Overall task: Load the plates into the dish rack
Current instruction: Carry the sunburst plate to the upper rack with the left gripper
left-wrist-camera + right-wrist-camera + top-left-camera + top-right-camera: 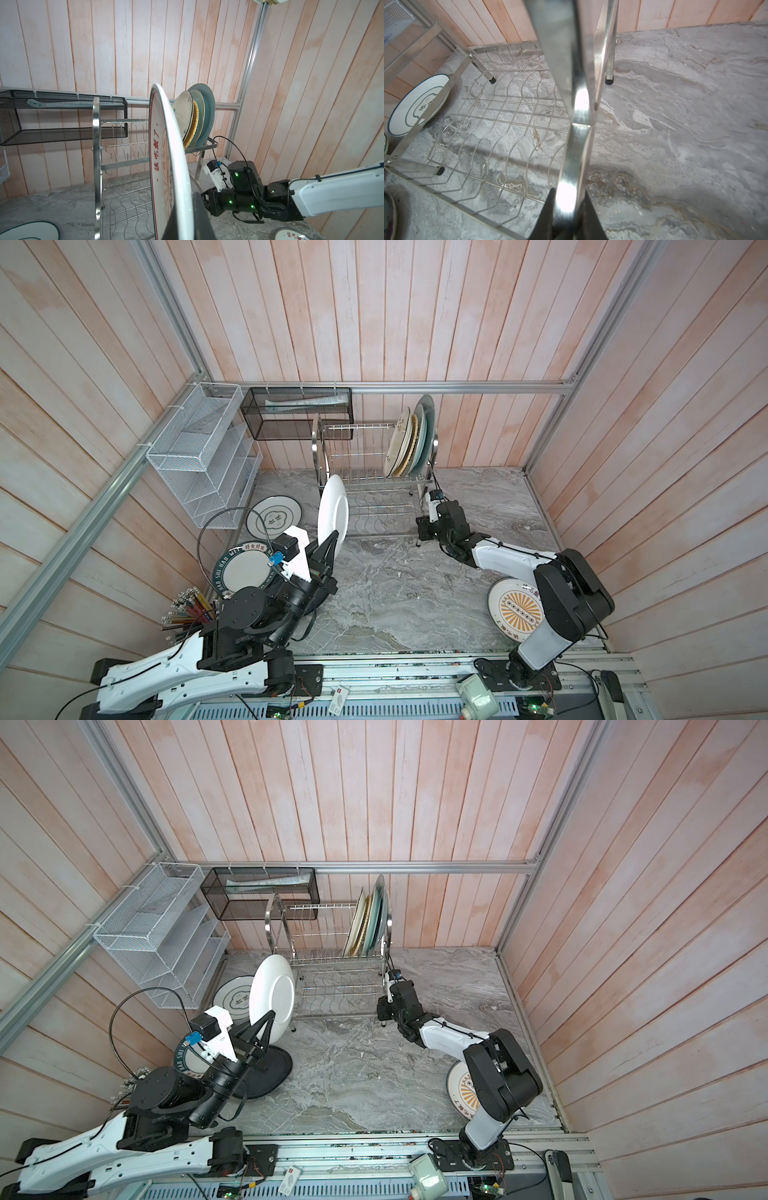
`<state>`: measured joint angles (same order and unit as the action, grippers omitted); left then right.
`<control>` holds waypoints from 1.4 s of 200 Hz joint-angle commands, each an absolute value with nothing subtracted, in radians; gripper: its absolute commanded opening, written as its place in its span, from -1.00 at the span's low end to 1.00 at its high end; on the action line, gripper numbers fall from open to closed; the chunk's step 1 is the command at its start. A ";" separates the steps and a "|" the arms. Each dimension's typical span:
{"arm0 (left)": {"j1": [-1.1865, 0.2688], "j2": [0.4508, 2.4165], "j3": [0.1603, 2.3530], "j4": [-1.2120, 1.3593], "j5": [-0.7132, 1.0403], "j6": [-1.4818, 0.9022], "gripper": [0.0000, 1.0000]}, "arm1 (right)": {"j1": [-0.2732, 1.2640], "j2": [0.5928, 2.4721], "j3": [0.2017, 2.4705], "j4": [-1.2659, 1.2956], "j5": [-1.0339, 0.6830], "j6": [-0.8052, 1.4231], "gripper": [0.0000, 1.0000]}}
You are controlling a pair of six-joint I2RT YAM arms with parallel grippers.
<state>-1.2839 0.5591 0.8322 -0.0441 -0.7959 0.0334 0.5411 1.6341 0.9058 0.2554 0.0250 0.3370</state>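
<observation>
The left gripper (pixel 330 541) is clamped on the lower rim of a white sunburst plate (pixel 332 510), which it holds on edge at the left near corner of the dish rack (pixel 376 512). The free upper pegs lie far and right of the plate. Its face runs roughly parallel to the four racked plates (pixel 409 439), so it likely needs lifting, then sliding right. The right gripper (pixel 568 207) is closed around the rack's right near upright, apparently moving it.

left gripper (pixel 332 540) raised, jaws clamped; right gripper (pixel 569 193) low, seemingly clamped
</observation>
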 commanded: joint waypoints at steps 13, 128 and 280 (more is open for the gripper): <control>-1.278 0.570 0.863 0.009 -0.769 0.030 -1.00 | 0.480 1.503 0.807 0.219 0.053 0.406 -1.00; -1.198 0.821 1.025 0.050 -0.579 -0.003 -1.00 | 0.347 1.295 0.617 0.221 -0.145 0.320 -1.00; -0.916 1.083 1.251 0.018 -0.287 -0.126 -1.00 | 0.149 1.282 0.626 0.195 -0.291 0.315 -0.56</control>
